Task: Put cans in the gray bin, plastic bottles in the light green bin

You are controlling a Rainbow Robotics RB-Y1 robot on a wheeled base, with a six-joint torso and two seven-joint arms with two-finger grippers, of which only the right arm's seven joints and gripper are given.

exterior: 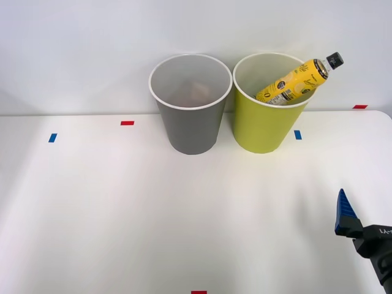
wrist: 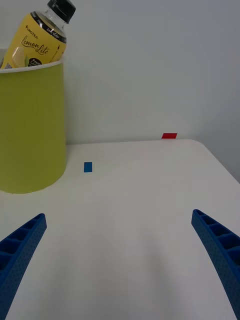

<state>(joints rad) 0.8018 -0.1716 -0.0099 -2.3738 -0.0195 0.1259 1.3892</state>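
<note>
The gray bin (exterior: 190, 107) stands at the back of the white table, with something pale and dim at its bottom that I cannot make out. Beside it on the right stands the light green bin (exterior: 264, 116) (wrist: 31, 127). A yellow plastic bottle (exterior: 297, 81) (wrist: 40, 37) with a black cap leans inside it, its neck sticking out over the rim toward the right. My right gripper (exterior: 352, 220) (wrist: 119, 260) hovers well above the table's front right, well clear of both bins, its blue fingers (wrist: 22, 250) spread open and holding nothing.
Small tape marks dot the table (exterior: 122, 208): blue (exterior: 52, 138) and red (exterior: 127, 123) at the left, blue (exterior: 297, 135) and red (exterior: 360, 106) near the green bin, red (exterior: 198, 292) at the front edge. The table's right edge lies close to my gripper.
</note>
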